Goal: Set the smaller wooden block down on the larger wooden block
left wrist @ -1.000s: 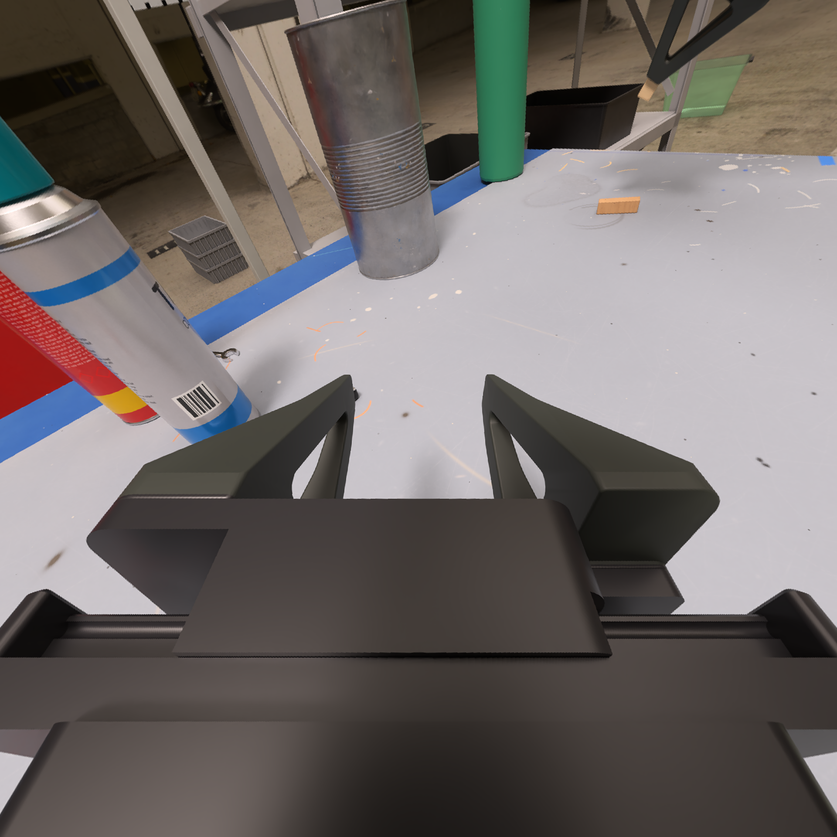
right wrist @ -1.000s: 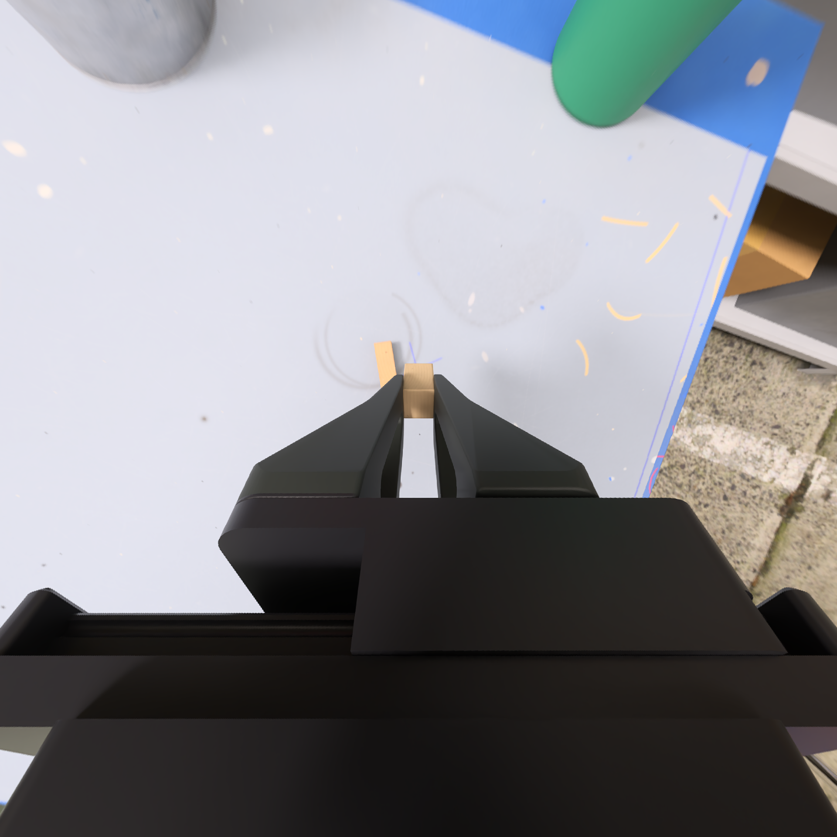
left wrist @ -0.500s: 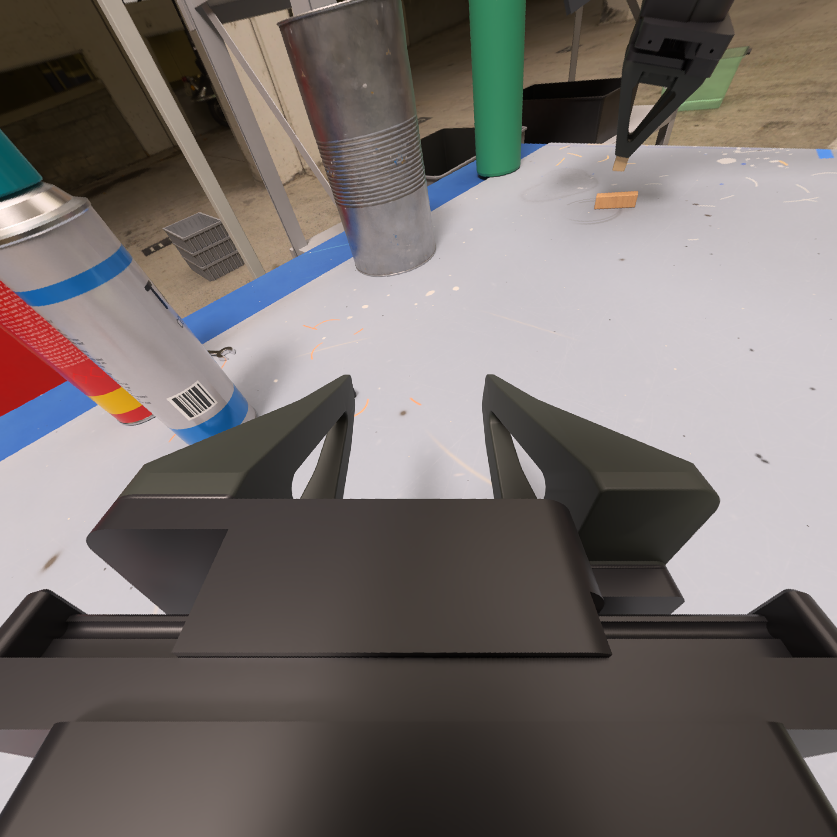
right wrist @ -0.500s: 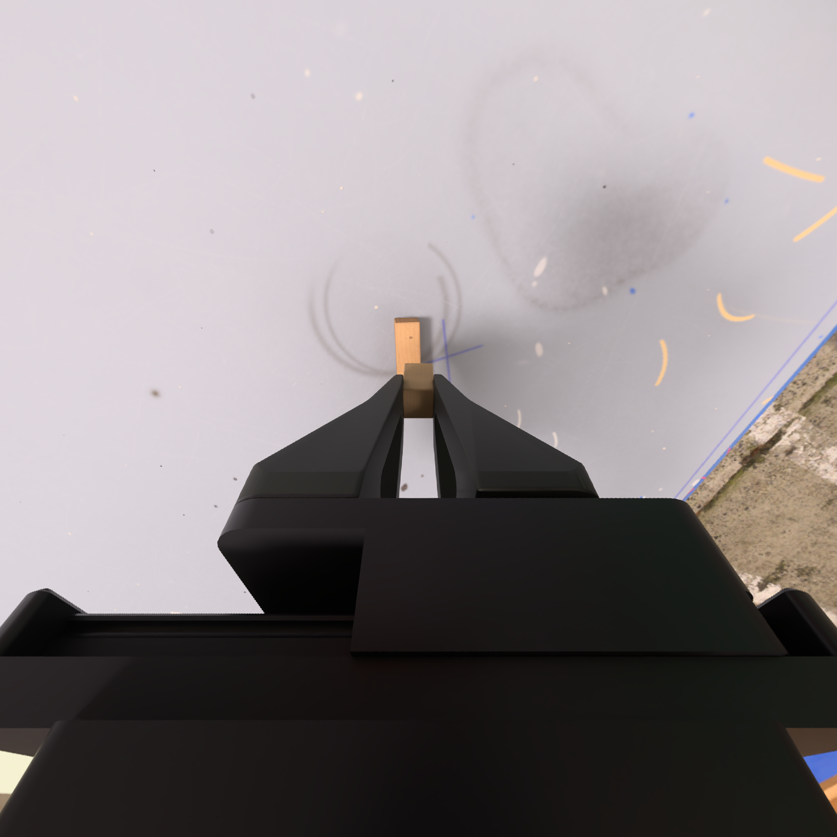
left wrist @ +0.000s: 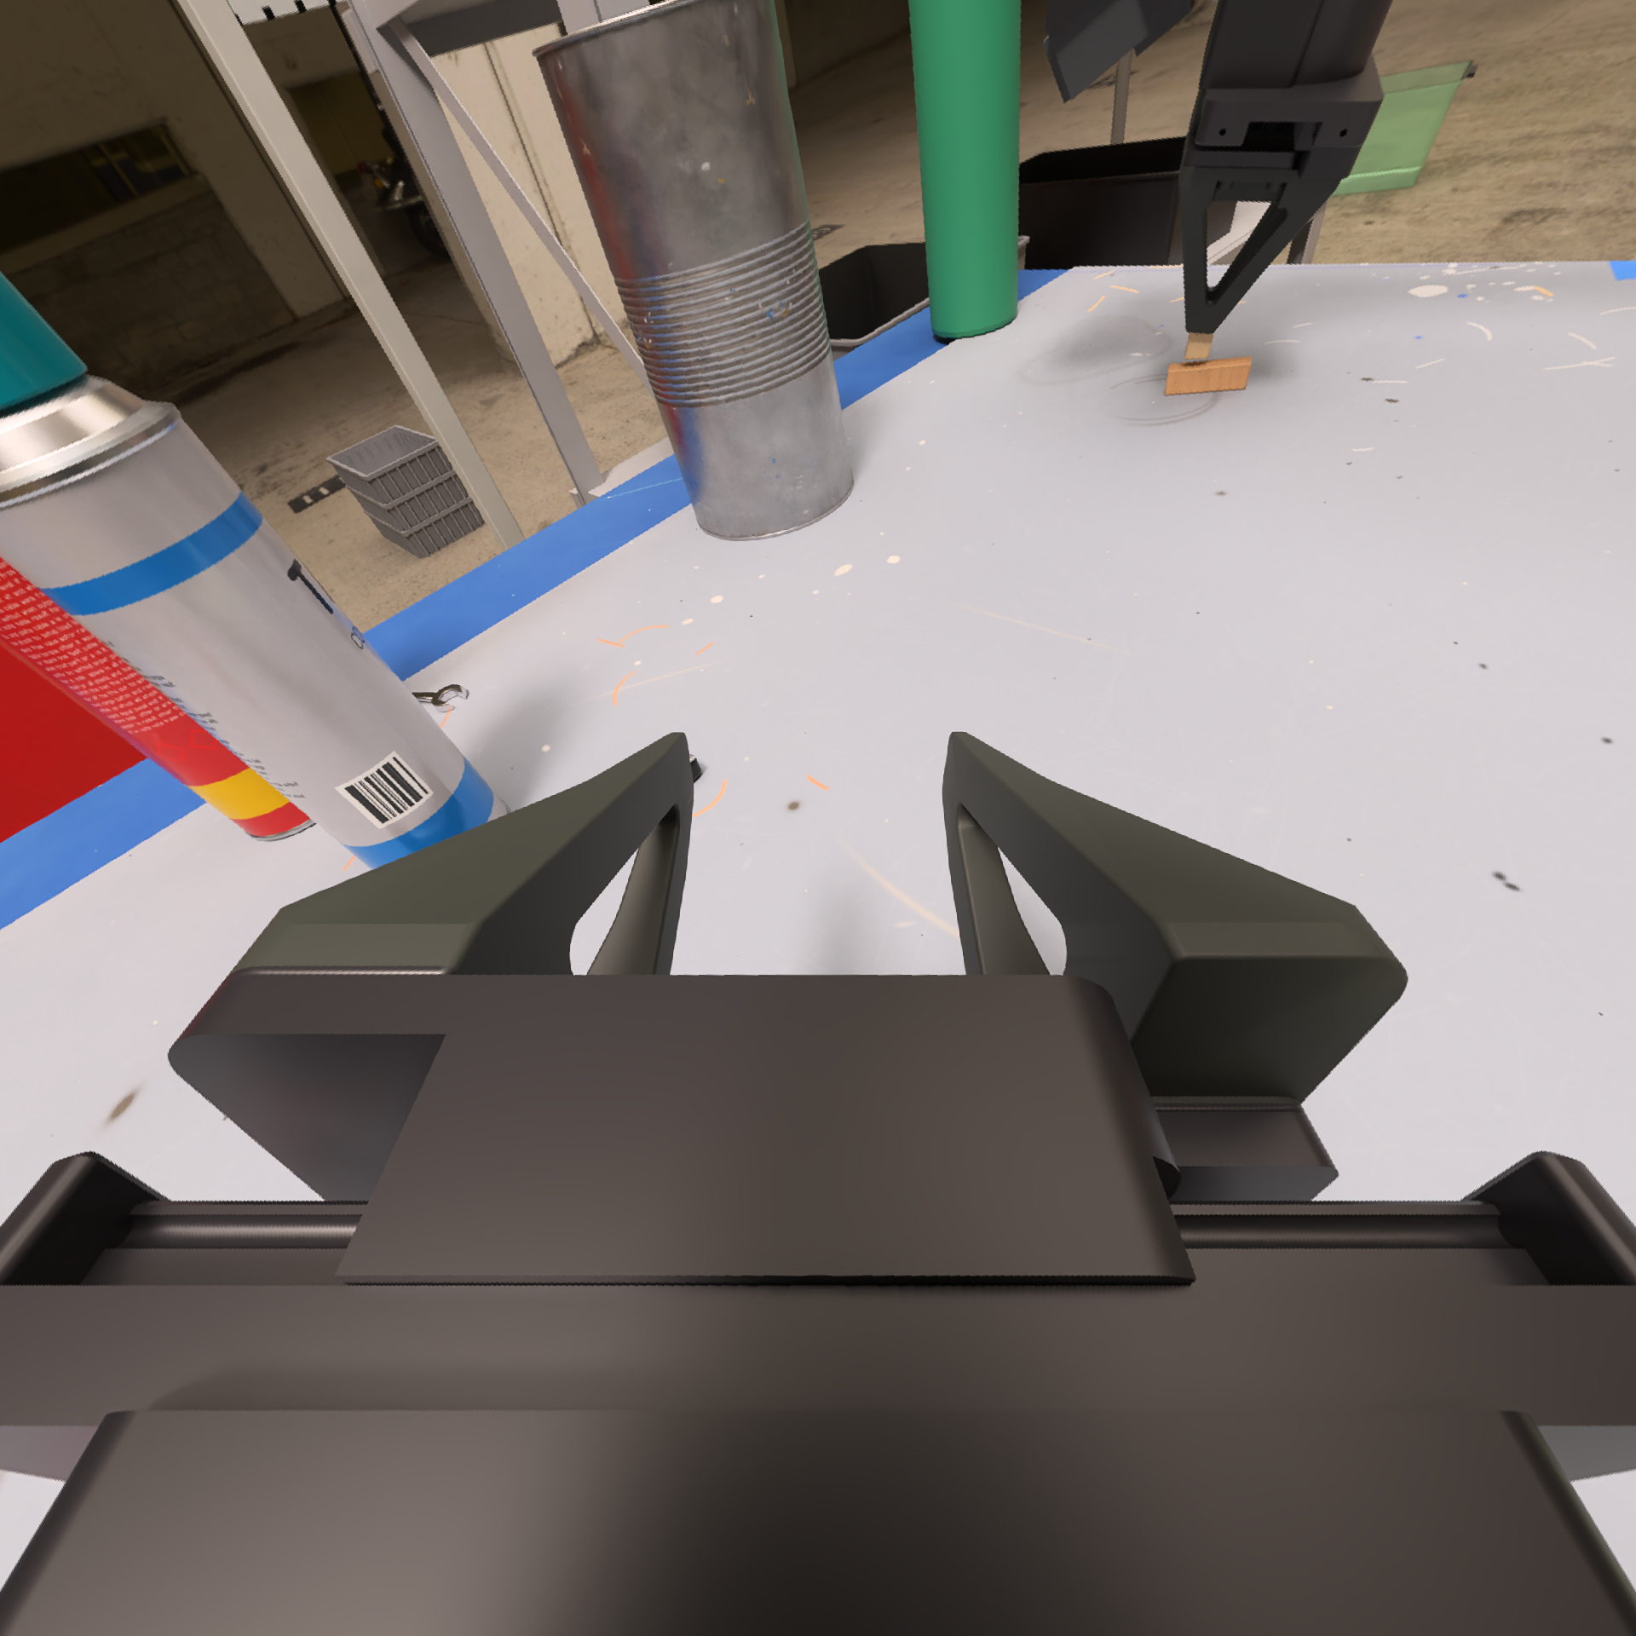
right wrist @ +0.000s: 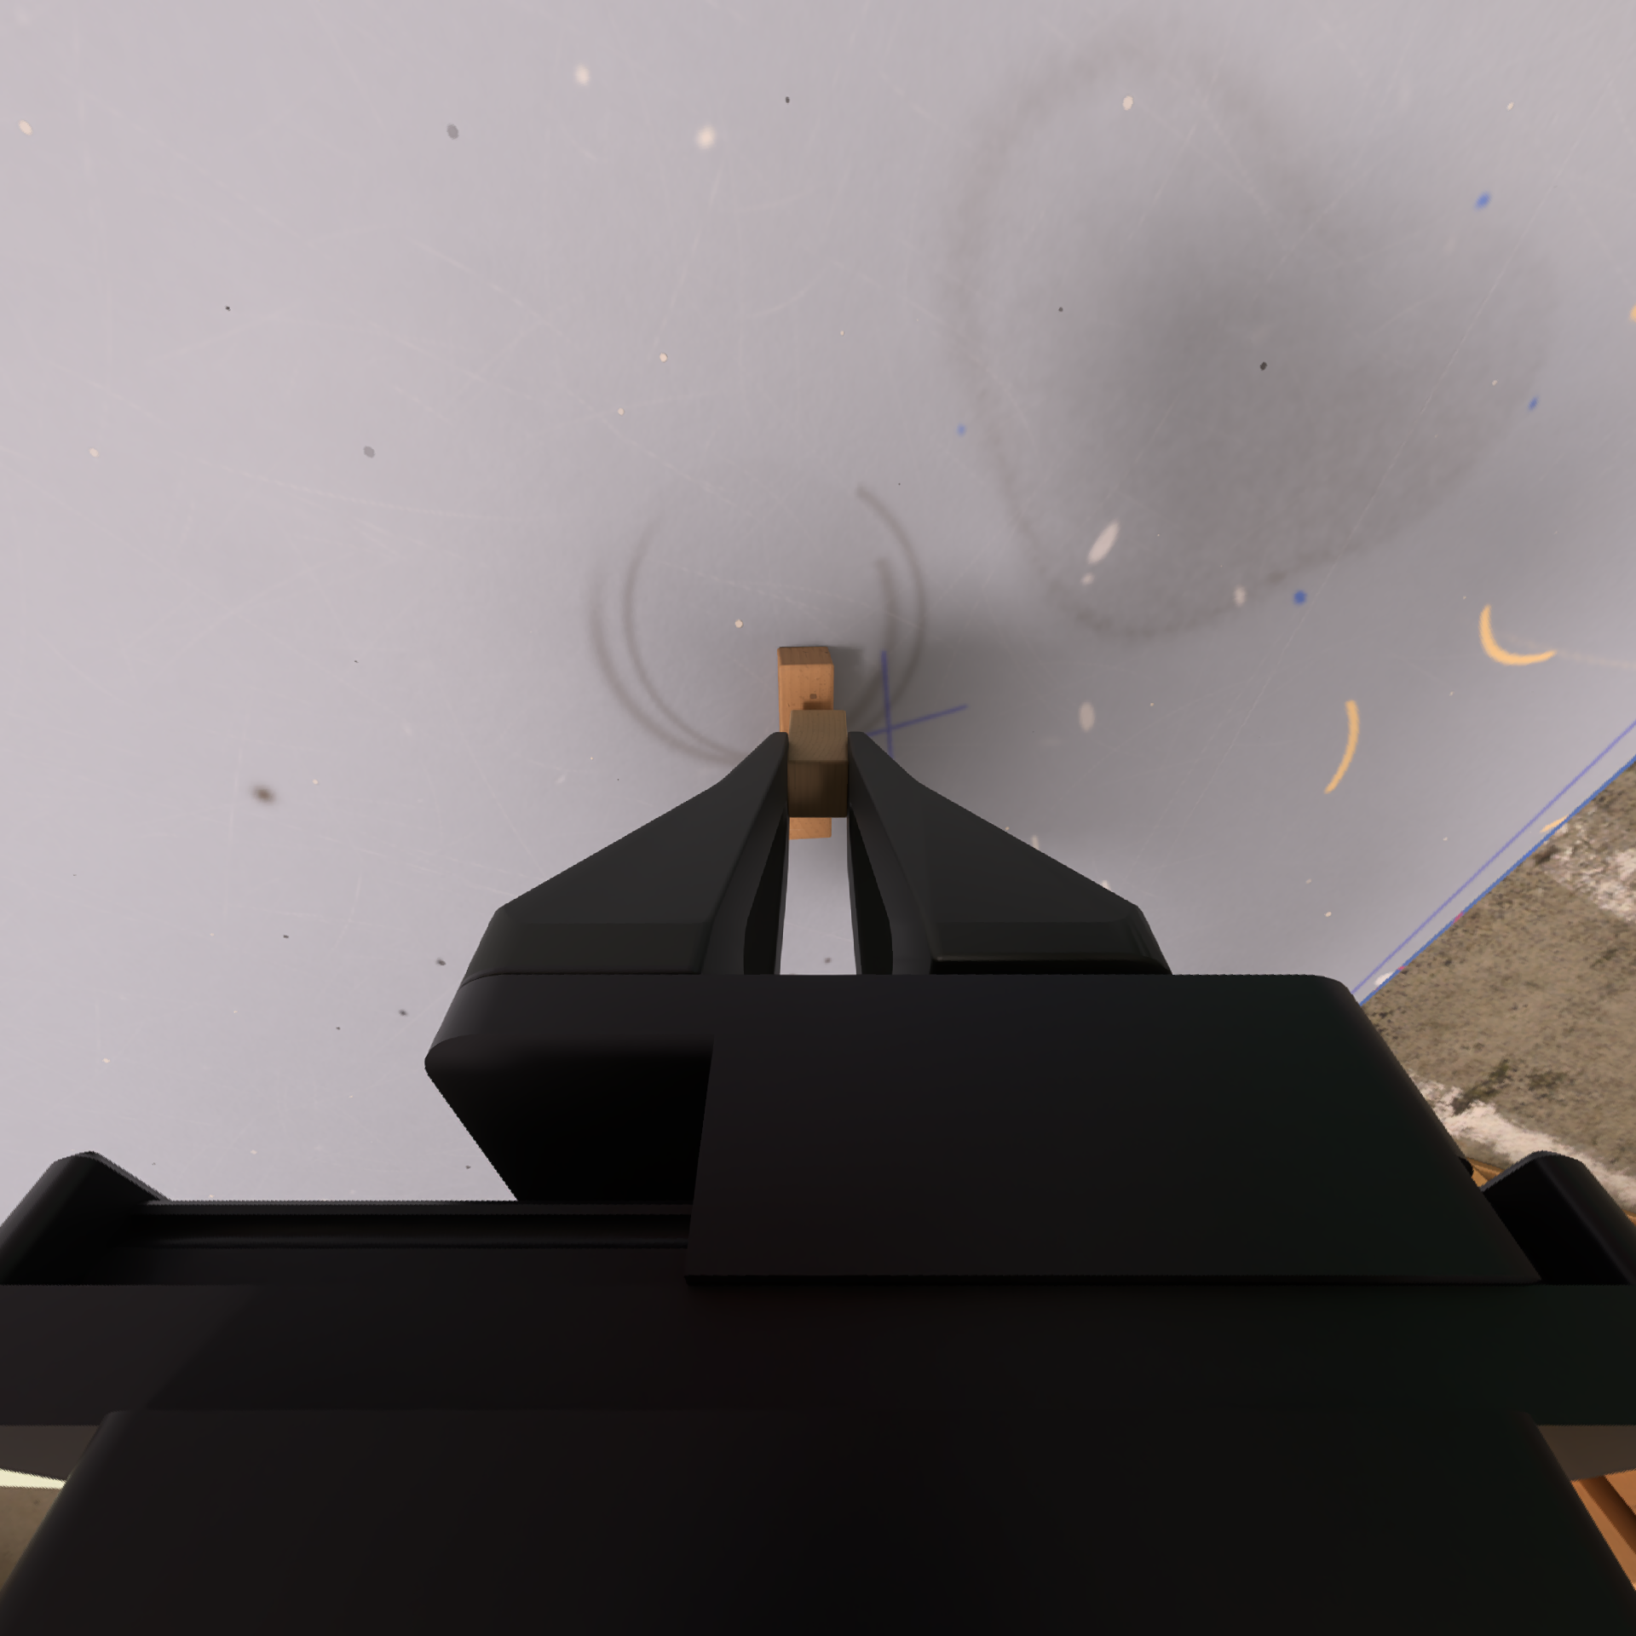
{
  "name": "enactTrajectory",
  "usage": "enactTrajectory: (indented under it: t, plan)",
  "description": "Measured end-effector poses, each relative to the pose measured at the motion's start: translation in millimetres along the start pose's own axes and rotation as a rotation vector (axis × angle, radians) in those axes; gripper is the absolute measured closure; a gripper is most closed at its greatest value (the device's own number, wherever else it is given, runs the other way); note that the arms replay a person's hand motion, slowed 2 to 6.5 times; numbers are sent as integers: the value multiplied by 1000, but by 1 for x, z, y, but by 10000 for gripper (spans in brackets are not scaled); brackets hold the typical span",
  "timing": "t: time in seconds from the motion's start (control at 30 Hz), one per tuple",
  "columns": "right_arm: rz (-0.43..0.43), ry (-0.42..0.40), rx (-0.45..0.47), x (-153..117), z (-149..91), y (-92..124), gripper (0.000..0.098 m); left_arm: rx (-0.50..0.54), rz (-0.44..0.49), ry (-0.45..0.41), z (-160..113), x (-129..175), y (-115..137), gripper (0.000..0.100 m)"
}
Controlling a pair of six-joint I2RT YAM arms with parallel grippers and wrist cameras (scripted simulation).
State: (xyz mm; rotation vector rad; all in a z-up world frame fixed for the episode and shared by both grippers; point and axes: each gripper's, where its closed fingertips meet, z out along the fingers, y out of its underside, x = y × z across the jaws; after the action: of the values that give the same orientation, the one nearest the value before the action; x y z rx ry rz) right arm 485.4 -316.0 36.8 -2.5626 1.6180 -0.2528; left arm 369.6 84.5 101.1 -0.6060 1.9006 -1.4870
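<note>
My right gripper [right wrist: 818,752] is shut on the smaller wooden block [right wrist: 816,763] and points straight down. The larger wooden block [right wrist: 804,677] lies flat on the grey table directly beneath it, showing beyond and behind the small block. In the left wrist view the right gripper [left wrist: 1197,341] holds the small block [left wrist: 1196,348] at or just above the top of the larger block [left wrist: 1207,375], near its left end; I cannot tell if they touch. My left gripper [left wrist: 816,761] is open and empty, low over the near table.
A metal cup [left wrist: 717,292] and a green cylinder [left wrist: 965,168] stand at the table's far left edge. A spray can [left wrist: 221,637] leans close to my left gripper's left finger. The blue-taped table edge [right wrist: 1496,859] runs left of the blocks.
My right gripper has come down with the small block, from high above the table to right over the larger block. The left gripper has stayed where it was.
</note>
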Motion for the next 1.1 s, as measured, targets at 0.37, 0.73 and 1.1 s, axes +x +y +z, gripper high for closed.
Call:
enactTrajectory:
  t: [0.37,0.73,1.1]
  plan:
    - [9,-22,-20,-1,2,3,870,-11,-1,3,0,0,2,518]
    - [8,-19,-41,-1,7,9,845,-14,13,0,1,0,3,519]
    - [10,17,-3,3,4,10,778,-13,17,-1,1,0,2,518]
